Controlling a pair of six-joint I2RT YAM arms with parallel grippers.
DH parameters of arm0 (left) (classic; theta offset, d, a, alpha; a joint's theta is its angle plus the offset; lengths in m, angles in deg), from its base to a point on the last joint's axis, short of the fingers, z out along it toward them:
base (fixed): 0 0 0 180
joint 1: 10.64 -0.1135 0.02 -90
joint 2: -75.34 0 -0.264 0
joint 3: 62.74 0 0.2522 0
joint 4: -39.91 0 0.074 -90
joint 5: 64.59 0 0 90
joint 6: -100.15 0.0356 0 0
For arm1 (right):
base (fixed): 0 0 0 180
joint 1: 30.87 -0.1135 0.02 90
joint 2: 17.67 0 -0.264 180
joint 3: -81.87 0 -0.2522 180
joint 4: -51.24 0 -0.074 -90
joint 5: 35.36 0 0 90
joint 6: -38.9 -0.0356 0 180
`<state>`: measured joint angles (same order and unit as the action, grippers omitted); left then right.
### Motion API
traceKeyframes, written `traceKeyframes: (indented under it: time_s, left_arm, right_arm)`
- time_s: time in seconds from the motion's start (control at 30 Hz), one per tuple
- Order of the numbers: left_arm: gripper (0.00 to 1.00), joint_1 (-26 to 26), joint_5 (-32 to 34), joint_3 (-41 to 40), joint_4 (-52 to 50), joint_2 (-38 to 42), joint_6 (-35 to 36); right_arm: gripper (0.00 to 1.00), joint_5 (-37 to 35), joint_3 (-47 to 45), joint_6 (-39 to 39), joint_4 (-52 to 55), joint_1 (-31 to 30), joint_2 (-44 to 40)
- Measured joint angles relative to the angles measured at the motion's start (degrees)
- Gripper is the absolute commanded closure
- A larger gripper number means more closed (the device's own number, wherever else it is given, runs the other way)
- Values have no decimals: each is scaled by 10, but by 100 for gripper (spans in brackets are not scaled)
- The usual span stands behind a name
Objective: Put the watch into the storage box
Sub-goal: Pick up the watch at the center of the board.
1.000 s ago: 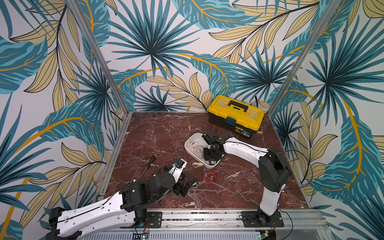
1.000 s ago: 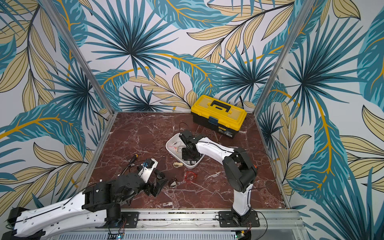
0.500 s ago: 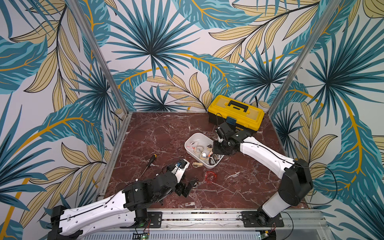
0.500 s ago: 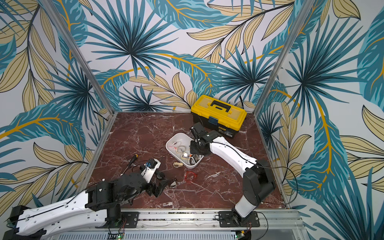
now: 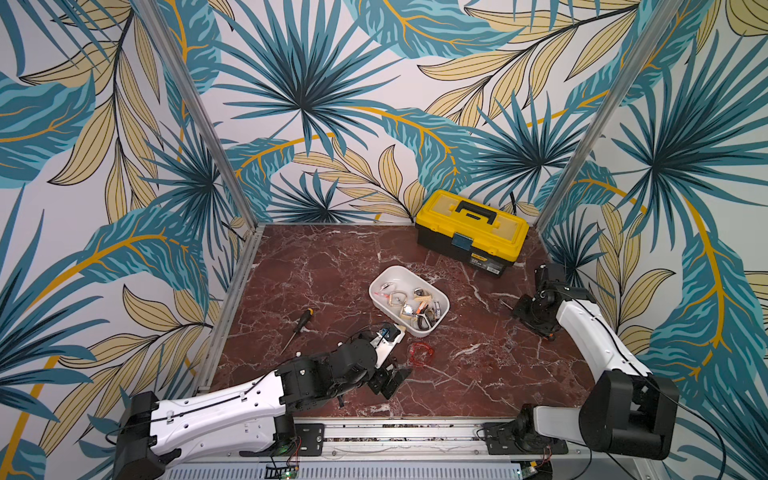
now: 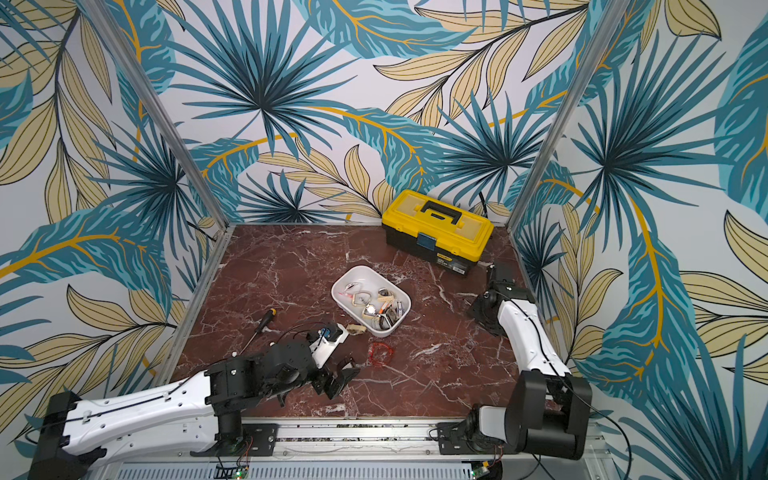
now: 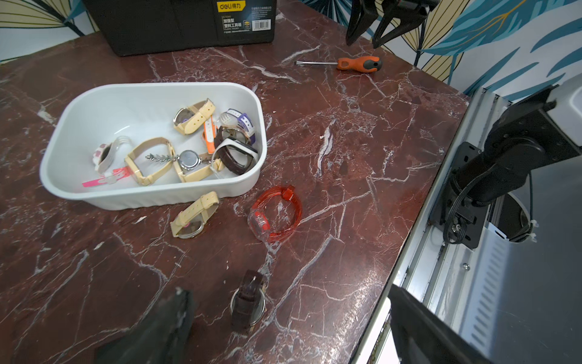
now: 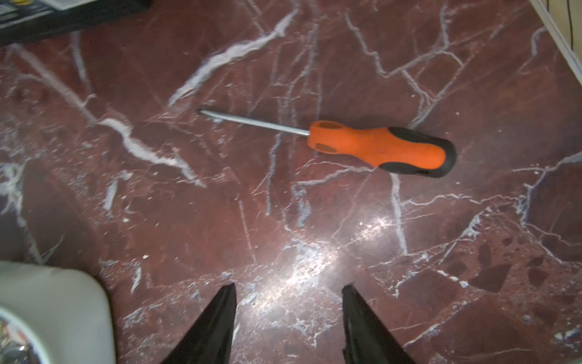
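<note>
Left wrist view: the brown-strapped watch lies on the tabletop near its front edge. It sits between the widely parted, empty fingers of the left gripper, touching neither. The storage box (several watches already inside) sits toward the middle, with a cream watch and a red watch in between.

Right wrist view: the right gripper is released, with nothing between its fingers, over bare marble near an orange screwdriver.

In both top views the toolbox fills the far right corner, and open marble lies between the box and the far edge.
</note>
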<state>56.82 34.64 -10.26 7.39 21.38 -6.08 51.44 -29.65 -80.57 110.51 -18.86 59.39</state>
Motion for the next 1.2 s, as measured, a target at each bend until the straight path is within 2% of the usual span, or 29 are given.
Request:
traceKeyframes:
  time_s: [0.1,0.27,0.4,0.53,0.73,0.9,1.07,1.2]
  left_arm:
    - [0,0,-18,17,14,-44,9]
    - [0,-33,-68,39,41,-104,14]
    - [0,-68,-103,39,60,-122,16]
    - [0,-80,-132,39,83,-128,19]
    - [0,-93,-164,39,118,-156,19]
    - [0,-127,-197,39,147,-184,12]
    - [0,-181,-245,39,168,-198,-15]
    - [0,-194,-273,39,163,-194,-36]
  right_arm:
    - [44,7,-10,7,-8,40,18]
    - [45,13,1,29,-19,59,61]
    - [45,13,19,41,-26,63,101]
    - [45,21,30,43,-35,78,120]
    - [45,40,48,54,-33,96,115]
    - [45,64,46,60,-24,98,87]
    - [44,109,1,60,-28,98,43]
    - [38,138,-46,64,-26,96,1]
